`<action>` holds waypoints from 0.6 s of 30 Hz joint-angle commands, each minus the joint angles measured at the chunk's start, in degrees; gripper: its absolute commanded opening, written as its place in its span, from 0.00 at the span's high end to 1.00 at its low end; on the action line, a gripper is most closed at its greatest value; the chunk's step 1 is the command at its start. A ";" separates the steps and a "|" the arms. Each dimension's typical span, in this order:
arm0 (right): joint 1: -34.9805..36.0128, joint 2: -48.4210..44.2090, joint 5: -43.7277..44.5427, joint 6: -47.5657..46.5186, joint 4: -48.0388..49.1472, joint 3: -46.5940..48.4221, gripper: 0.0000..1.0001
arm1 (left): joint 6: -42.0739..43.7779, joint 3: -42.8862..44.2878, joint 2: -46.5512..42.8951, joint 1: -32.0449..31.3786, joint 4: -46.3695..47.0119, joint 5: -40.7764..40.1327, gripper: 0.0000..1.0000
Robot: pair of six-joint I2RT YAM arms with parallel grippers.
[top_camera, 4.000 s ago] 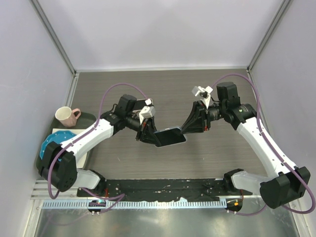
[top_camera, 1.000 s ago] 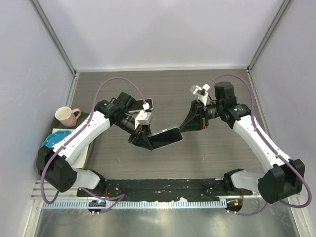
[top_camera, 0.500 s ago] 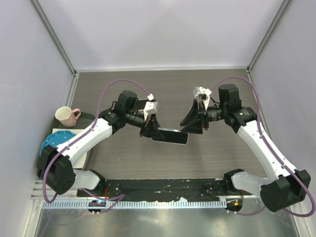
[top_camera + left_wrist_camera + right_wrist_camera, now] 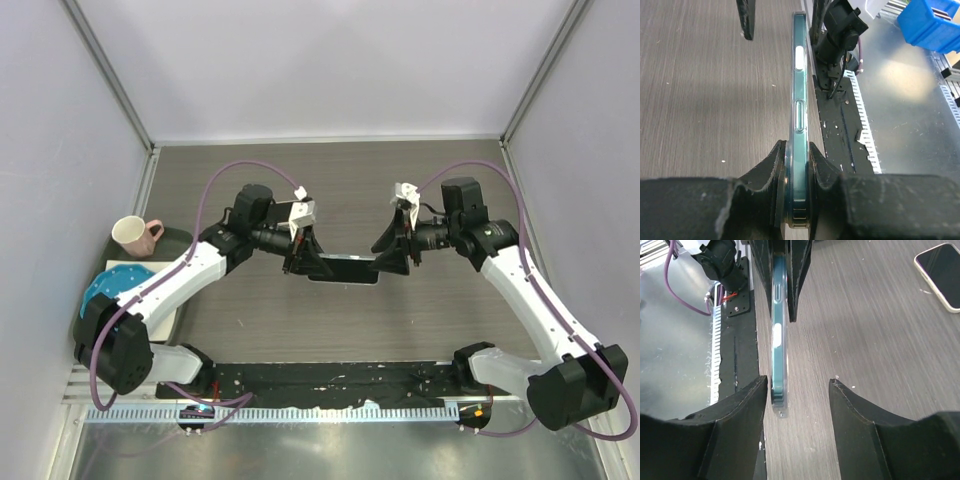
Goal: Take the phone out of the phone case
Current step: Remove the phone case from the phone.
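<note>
A teal phone (image 4: 345,268) in a clear phone case (image 4: 782,409) hangs edge-up over the middle of the table. My left gripper (image 4: 799,170) is shut on its left end, both pads pressed flat against the faces. In the left wrist view the phone (image 4: 799,100) runs straight away from the jaws. My right gripper (image 4: 797,390) stands open around the right end. The phone (image 4: 778,340) lies close against the right gripper's left finger, with a wide gap to the other finger. In the top view the right gripper (image 4: 390,258) faces the left gripper (image 4: 305,262).
A second phone (image 4: 942,272) with a pale rim lies flat on the table behind. A pink mug (image 4: 132,235) and a blue plate (image 4: 105,290) sit at the left edge. A black base strip (image 4: 330,380) runs along the near edge, with a blue bin (image 4: 932,25) beyond it.
The right gripper has opened from its closed hold on the phone's right end. The left gripper has swung the phone from a tilt to level and edge-up, and still holds it.
</note>
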 commanded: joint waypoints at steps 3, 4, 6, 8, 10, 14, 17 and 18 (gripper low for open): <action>0.10 -0.40 -3.81 -0.16 3.16 -3.21 0.40 | -7.13 -0.75 -2.40 0.98 12.80 1.61 1.00; 0.10 0.13 -3.73 -0.07 3.42 -3.47 0.40 | -7.39 -0.84 -2.31 0.98 13.24 1.70 1.00; 0.28 0.57 -3.90 1.94 4.91 -3.82 0.39 | -9.06 -1.01 -1.96 0.98 14.21 1.96 1.00; 0.45 1.27 -4.77 5.19 9.39 -4.44 0.43 | -10.47 -1.36 -1.69 0.98 15.26 2.40 1.00; 0.98 1.89 -4.96 10.02 14.29 -4.53 0.74 | -11.17 -1.45 -1.43 0.98 16.58 2.40 1.00; 0.89 4.08 -4.87 12.15 15.74 -2.42 0.99 | -11.88 -1.54 -1.17 0.98 16.68 3.02 1.00; 0.98 4.52 -3.91 9.43 12.48 -0.75 0.99 | -9.70 -0.66 -1.17 0.98 13.19 3.54 0.91; 0.98 4.53 -3.12 8.55 11.35 -0.23 0.99 | -8.64 -0.40 -1.17 0.98 11.94 4.85 0.85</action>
